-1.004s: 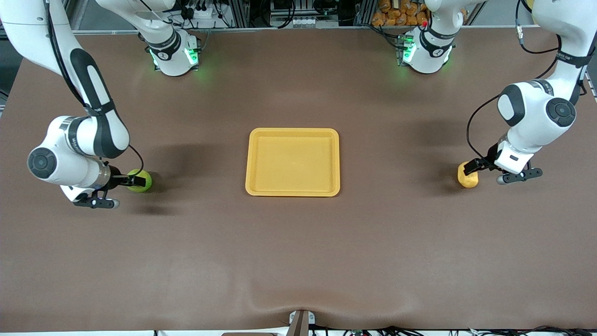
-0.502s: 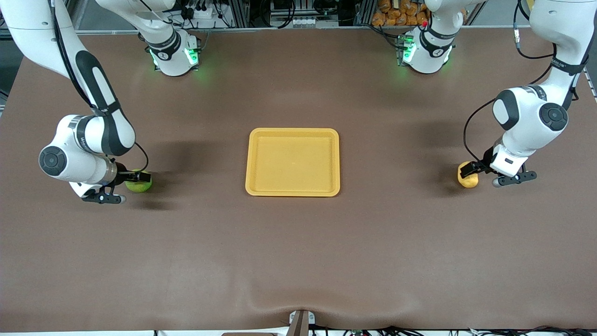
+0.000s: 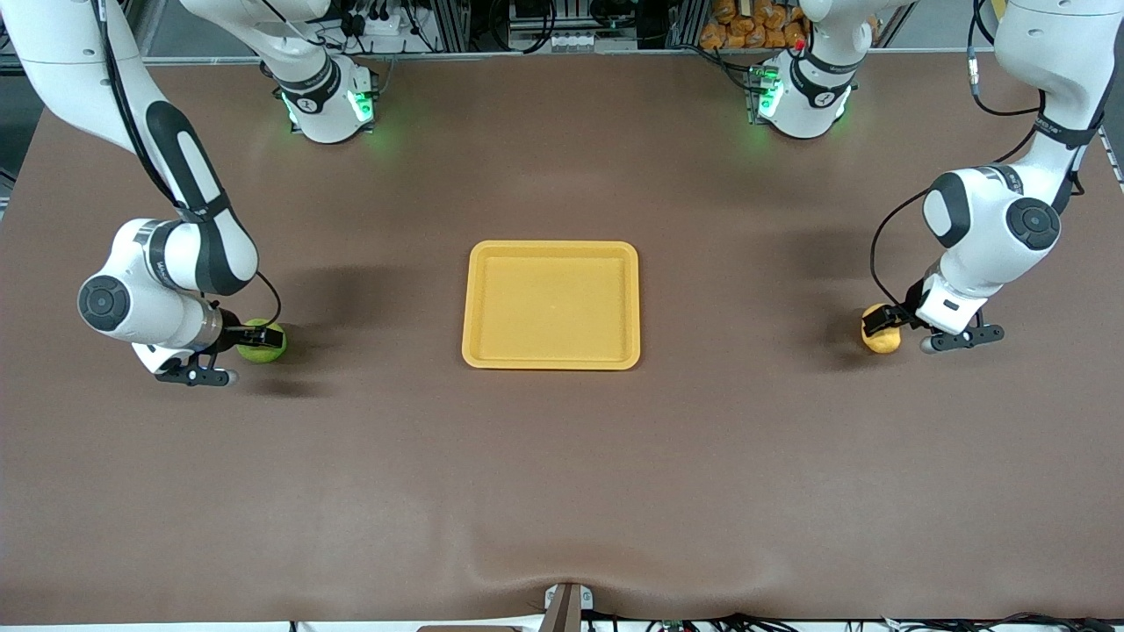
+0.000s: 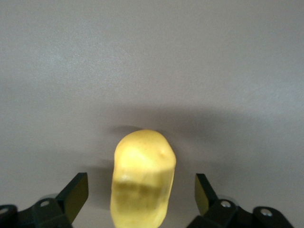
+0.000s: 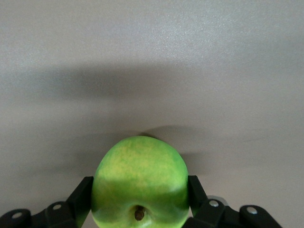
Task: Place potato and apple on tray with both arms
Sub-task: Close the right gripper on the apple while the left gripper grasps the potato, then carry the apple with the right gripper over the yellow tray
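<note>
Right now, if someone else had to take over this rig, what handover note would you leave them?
Right end effector: shut on the apple, which sits on the table toward the right arm's end.
Left end effector: open, fingers on either side of the potato with gaps showing, no grip yet. The potato rests on the table toward the left arm's end.
Tray: mid-table between the two, nothing in it.
Done: both arms brought to their items; apple gripped.
Left: close on the potato, lift both, carry them over the tray, set them down, release.
</note>
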